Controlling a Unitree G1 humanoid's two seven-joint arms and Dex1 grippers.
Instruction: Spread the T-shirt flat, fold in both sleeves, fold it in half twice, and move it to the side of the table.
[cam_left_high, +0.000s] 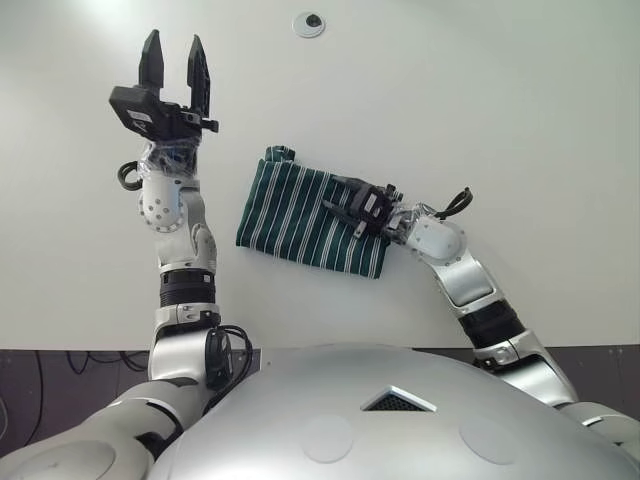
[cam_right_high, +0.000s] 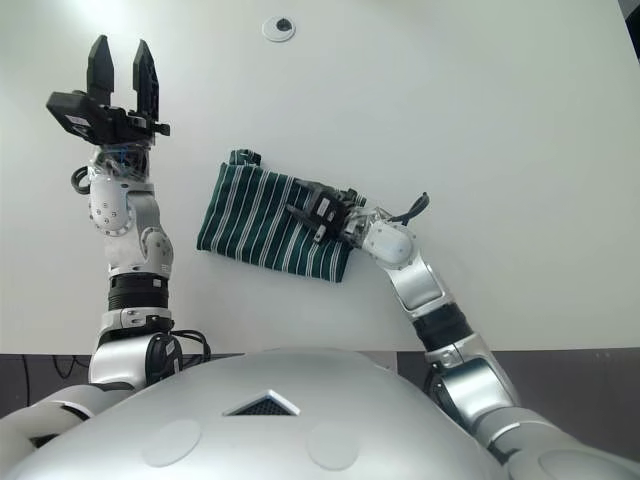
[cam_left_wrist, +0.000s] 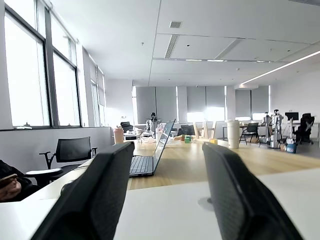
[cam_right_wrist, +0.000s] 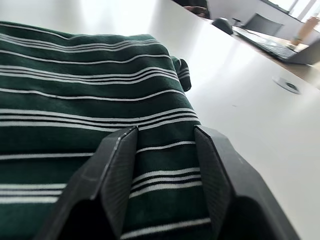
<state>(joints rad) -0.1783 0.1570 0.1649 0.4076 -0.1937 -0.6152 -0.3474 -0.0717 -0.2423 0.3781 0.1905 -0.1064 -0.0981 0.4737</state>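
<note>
Lying well beyond the T-shirt (cam_left_high: 290, 215) is a small round disc (cam_left_high: 308, 24)

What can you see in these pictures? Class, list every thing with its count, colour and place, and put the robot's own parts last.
T-shirt: one, dark green with white stripes, folded into a compact rectangle, mid-table.
table: one, white, under the T-shirt.
round grommet: one, white with a dark centre, set in the table's far part.
laptop: one, grey, open on a wooden desk in the room behind.
office chair: one, black, by the windows.
left gripper: one, black, open, raised over the table left of the T-shirt.
right gripper: one, black, open, fingers resting on the T-shirt's right part.
</note>
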